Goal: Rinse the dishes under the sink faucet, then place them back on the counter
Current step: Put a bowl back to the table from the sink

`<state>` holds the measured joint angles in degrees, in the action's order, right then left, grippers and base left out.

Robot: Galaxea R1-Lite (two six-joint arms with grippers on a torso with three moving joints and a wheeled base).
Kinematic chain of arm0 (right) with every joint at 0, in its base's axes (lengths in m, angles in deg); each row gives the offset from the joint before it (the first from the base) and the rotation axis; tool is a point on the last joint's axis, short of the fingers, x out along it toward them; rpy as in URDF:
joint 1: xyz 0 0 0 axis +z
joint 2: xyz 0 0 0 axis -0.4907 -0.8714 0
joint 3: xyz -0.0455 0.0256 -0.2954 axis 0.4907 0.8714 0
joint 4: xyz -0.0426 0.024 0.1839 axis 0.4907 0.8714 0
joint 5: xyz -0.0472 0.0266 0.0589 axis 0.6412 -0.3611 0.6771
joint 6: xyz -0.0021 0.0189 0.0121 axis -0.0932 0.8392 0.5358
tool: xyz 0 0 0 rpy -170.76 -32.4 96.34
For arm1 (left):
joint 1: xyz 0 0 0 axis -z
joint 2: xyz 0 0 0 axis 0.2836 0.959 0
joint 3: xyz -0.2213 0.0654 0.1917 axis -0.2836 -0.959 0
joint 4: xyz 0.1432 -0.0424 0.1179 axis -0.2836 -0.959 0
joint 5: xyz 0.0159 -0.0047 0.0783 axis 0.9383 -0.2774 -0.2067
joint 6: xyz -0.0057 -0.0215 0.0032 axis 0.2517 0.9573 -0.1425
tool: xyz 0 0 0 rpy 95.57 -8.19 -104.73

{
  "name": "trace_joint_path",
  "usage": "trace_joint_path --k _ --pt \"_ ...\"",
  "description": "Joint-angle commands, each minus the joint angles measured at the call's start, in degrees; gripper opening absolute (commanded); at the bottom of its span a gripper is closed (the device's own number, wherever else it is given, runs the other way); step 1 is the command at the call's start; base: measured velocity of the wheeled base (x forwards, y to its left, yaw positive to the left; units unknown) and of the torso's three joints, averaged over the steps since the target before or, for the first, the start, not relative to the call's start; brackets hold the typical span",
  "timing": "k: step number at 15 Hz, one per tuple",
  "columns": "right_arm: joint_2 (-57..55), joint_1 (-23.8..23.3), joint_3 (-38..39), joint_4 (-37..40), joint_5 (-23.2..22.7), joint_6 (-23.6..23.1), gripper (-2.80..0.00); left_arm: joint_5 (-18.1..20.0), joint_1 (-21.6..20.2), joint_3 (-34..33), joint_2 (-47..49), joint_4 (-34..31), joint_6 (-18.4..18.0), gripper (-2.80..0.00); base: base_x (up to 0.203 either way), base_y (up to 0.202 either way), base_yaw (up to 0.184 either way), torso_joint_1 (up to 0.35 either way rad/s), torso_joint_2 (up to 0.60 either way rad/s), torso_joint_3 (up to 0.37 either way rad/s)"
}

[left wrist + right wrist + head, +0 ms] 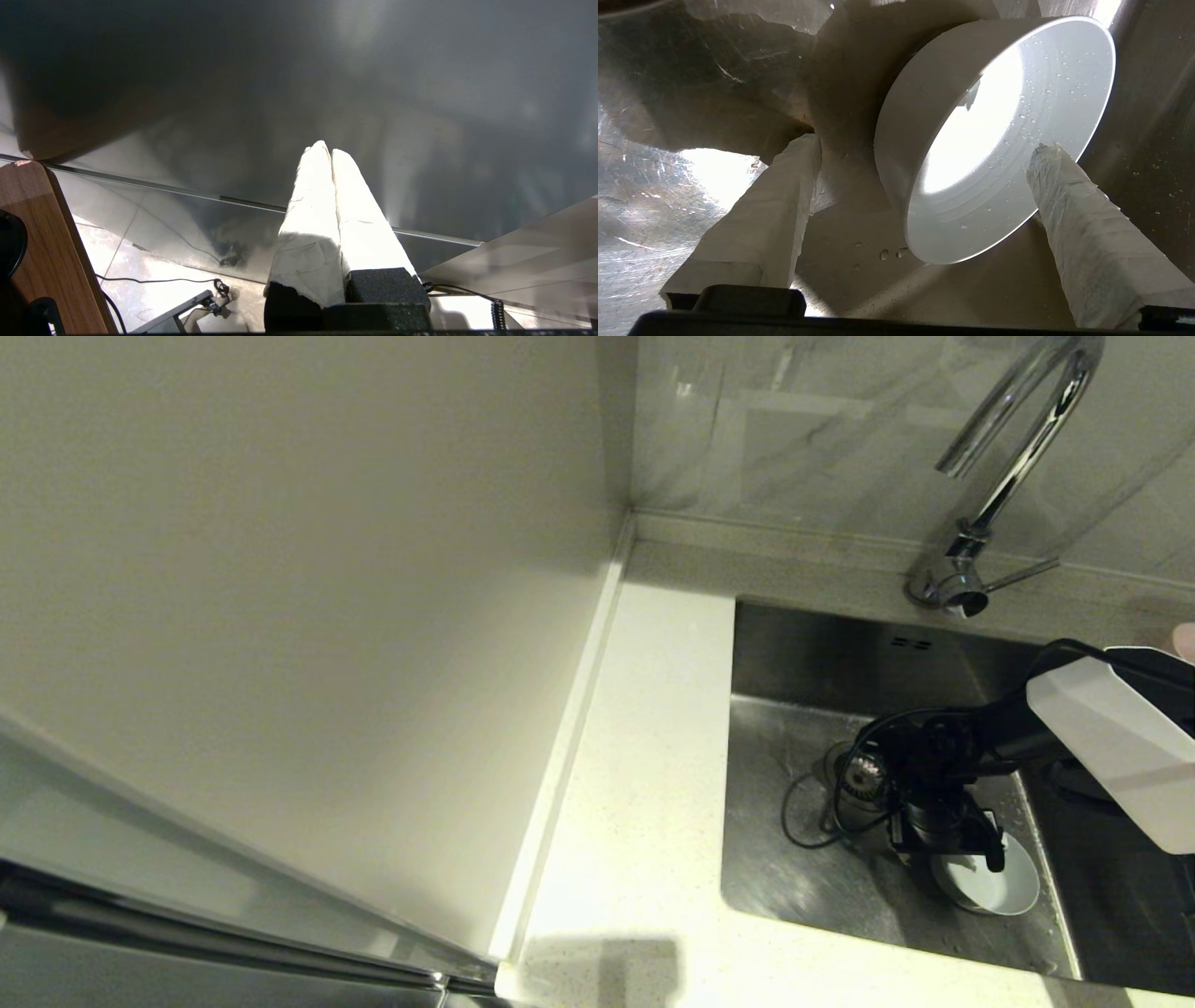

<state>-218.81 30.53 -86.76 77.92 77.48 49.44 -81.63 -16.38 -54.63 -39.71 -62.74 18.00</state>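
A grey-blue bowl (1004, 889) sits upright on the floor of the steel sink (794, 859), near its front right corner. My right gripper (973, 859) reaches down onto it and is open. In the right wrist view the bowl (994, 140) is wet with droplets. One fingertip (1048, 161) is over the rim inside the bowl, and the other finger (784, 200) stands outside its wall, so the right gripper (924, 147) straddles the near wall. The chrome faucet (1008, 457) rises behind the sink; no water shows. My left gripper (331, 151) is shut and empty, out of the head view.
The white speckled counter (635, 775) runs left of the sink beside a plain off-white panel (280, 597). The drain strainer (845, 770) is partly hidden by my right wrist. A pinkish shape (1186, 639) shows at the far right edge. The faucet lever (1022, 574) points right.
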Motion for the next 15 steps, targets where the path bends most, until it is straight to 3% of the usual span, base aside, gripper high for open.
trace_joint_path --k 1,7,10,15 --pt "-0.02 0.00 -0.11 0.16 0.16 0.07 0.00 0.00 -0.01 -0.18 0.00 0.02 0.06 -2.80 0.000 0.000 0.000 0.000 0.00 0.000" --pt "0.58 0.00 -0.02 0.16 -0.10 -0.02 0.00 -0.09 -0.01 -0.18 0.00 0.02 0.06 -2.80 0.000 0.000 0.000 0.000 0.00 0.000" --pt "2.53 -0.16 -1.07 0.19 -7.48 0.13 0.00 0.00 -0.01 -0.18 0.00 0.02 0.06 -2.80 0.000 0.000 0.000 0.000 0.00 0.000" --pt "2.61 -0.62 -1.52 0.16 -8.45 0.95 0.00 0.00 -0.01 -0.18 0.00 0.02 0.06 -2.80 0.000 0.000 0.000 0.000 0.00 0.000"
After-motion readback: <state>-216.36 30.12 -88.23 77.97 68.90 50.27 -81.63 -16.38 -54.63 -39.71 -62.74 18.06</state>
